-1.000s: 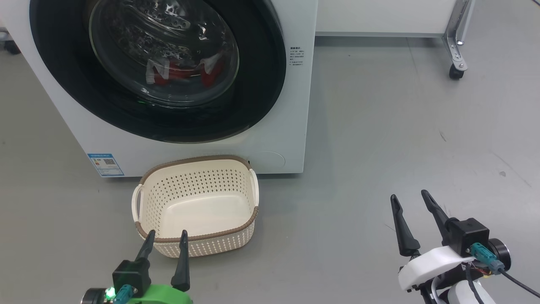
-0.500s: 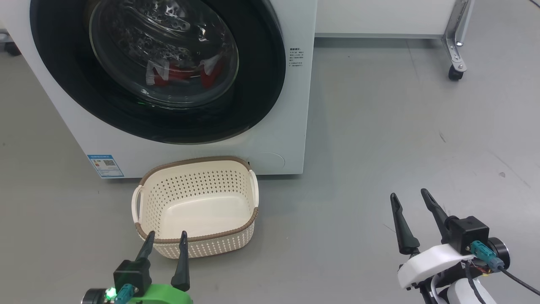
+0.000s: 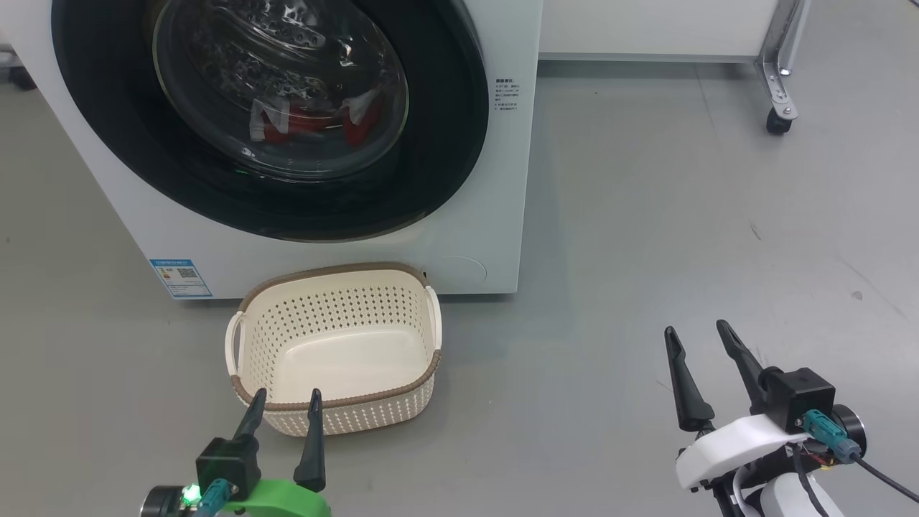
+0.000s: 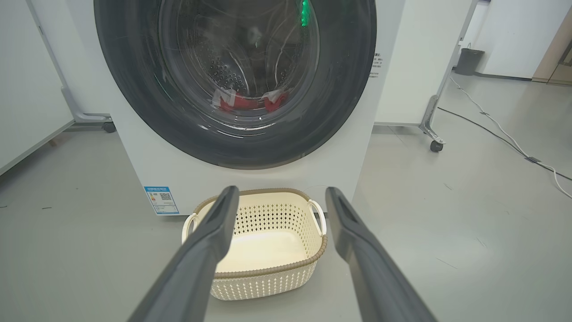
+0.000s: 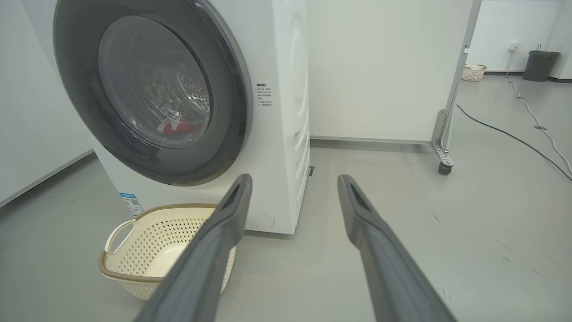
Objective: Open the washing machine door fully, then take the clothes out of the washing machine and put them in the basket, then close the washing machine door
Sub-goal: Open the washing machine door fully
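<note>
Black-rimmed door (image 3: 459,143) sits shut; right gripper (image 3: 695,329), jaws spread empty like left gripper (image 3: 287,393), probably best hooks its 3 o'clock edge.

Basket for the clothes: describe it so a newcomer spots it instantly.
Find the big white front-loading washing machine with its round black-rimmed door. On the grey floor before its base sits a small cream plastic basket, empty. Unlike the smooth white machine, it is perforated, with a brown woven-look rim and side handles.

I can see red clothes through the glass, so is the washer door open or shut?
Shut: the door sits flush against the washer front, and the clothes lie behind its glass.
</note>
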